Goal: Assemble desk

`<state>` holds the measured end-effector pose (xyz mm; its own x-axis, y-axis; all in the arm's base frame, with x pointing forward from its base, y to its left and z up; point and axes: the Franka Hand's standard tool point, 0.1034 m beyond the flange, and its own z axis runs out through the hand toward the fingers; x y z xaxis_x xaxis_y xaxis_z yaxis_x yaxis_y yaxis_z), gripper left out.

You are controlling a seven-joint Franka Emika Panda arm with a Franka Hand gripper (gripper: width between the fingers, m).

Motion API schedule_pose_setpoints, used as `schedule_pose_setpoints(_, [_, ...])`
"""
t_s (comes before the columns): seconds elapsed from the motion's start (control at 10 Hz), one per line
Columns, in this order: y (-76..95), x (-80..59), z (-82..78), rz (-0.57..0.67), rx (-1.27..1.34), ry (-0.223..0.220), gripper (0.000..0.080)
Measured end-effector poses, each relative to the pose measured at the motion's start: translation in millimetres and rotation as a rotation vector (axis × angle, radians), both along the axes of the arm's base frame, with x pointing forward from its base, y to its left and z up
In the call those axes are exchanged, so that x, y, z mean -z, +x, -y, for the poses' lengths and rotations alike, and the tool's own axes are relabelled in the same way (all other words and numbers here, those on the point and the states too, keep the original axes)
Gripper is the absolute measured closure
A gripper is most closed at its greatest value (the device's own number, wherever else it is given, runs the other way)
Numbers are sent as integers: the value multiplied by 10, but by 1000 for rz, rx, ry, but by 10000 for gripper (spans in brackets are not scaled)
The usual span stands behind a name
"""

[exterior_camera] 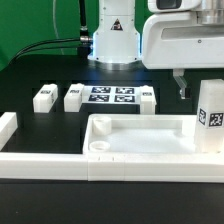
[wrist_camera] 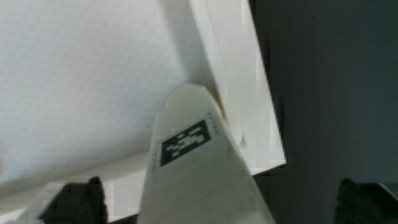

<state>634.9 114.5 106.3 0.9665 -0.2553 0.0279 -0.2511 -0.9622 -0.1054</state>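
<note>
Gripper (wrist_camera: 222, 205) wide open, holding nothing (fingers (wrist_camera: 80, 200) either side of upright leg (wrist_camera: 187, 150), clear of it) at top's (wrist_camera: 89, 80) right end.

no words, numbers or brand names can be read anywhere in either view. the only signs are a triangular warning label on the robot's base and black-and-white square tags with coded block patterns: four printed on the marker board (exterior_camera: 110, 95), one on each visible face of the upright leg (exterior_camera: 211, 119) at the exterior view's right, and, in the wrist view, one on a white leg (wrist_camera: 185, 143) seen against the desk top (wrist_camera: 89, 90). any marks on the loose legs (exterior_camera: 74, 97) beside that board are too small to tell.
</note>
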Motion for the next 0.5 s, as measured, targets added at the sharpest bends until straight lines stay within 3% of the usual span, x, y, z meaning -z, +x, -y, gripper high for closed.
schedule_pose_setpoints(0.1, [-2,3,0,6,-57,-3,190])
schedule_pose_setpoints(0.3, [-12,9,22,0,-54,-5,508])
schedule_pose_setpoints(0.5, [-10,9,34,0,-48,-5,508])
